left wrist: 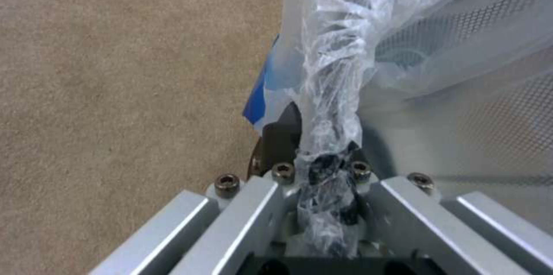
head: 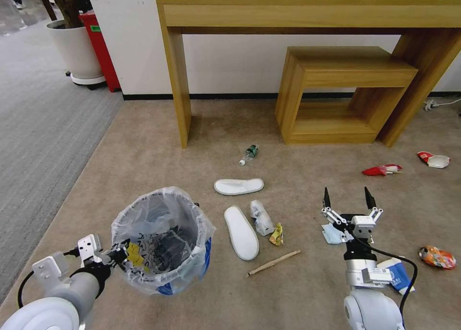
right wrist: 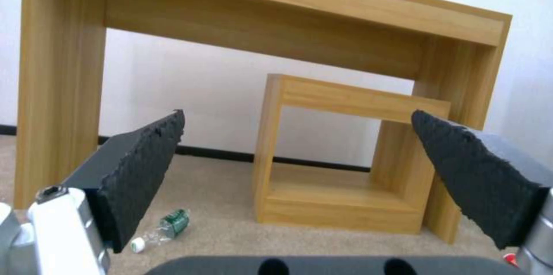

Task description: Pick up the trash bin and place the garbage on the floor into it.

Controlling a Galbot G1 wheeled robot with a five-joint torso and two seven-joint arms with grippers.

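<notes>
The trash bin (head: 161, 241), lined with a crinkled clear bag, is on the beige floor (head: 144, 162) at the near left. My left gripper (head: 122, 255) is shut on its near rim, and the bag (left wrist: 331, 115) is pinched between the fingers. My right gripper (head: 348, 198) hangs open above a blue face mask (head: 330, 234). Garbage lies around: two white slippers (head: 238, 186) (head: 241, 232), a green-label bottle (head: 249, 153) (right wrist: 170, 225), a wooden stick (head: 273, 263), small wrappers (head: 269, 224), a blue-white cup (head: 398, 275), an orange wrapper (head: 437, 257), a red wrapper (head: 382, 169) and a red-white cup (head: 434, 160).
A wooden console table (head: 307, 13) stands against the wall with a wooden cube stool (head: 336, 94) under it. A white plant pot (head: 77, 51) and a red box (head: 101, 46) stand at the far left by the grey ribbed carpet (head: 38, 118).
</notes>
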